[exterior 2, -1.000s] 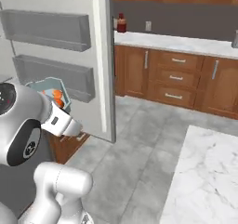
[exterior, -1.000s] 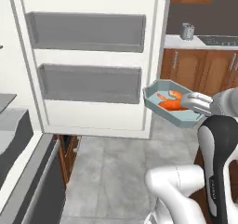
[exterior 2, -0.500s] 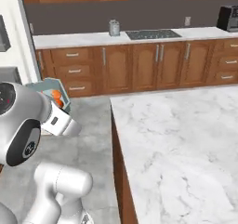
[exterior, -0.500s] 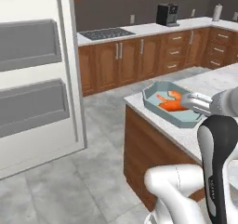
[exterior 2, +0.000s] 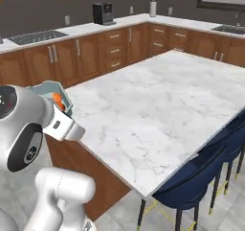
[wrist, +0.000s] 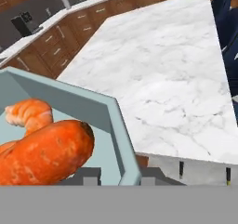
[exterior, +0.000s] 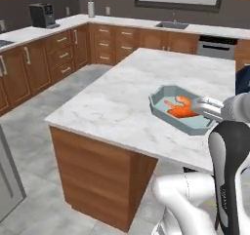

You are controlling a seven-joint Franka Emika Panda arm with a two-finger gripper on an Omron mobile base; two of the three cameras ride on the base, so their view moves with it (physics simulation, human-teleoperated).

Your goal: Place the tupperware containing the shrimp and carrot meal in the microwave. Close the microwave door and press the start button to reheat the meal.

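End effector [exterior: 201,106] grasping tupperware [exterior: 181,109] by rim, held above marble counter [exterior: 122,100] near its edge; shrimp [wrist: 27,115] and carrot [wrist: 44,154] inside tupperware.

- In the left base view the tupperware [exterior: 182,108] sits right of centre, over the near right part of the island counter [exterior: 122,102].
- The shrimp and carrot meal [exterior: 178,109] lies in the tupperware, and the pincer [exterior: 201,106] is at its right rim.
- Behind the island, along the top of the frame, runs a wall counter [exterior: 63,22] with a coffee machine [exterior: 42,15] at upper left and a sink [exterior: 172,25] at upper centre.
- In the right base view chairs [exterior 2: 206,172] stand at lower right, against the island's edge.
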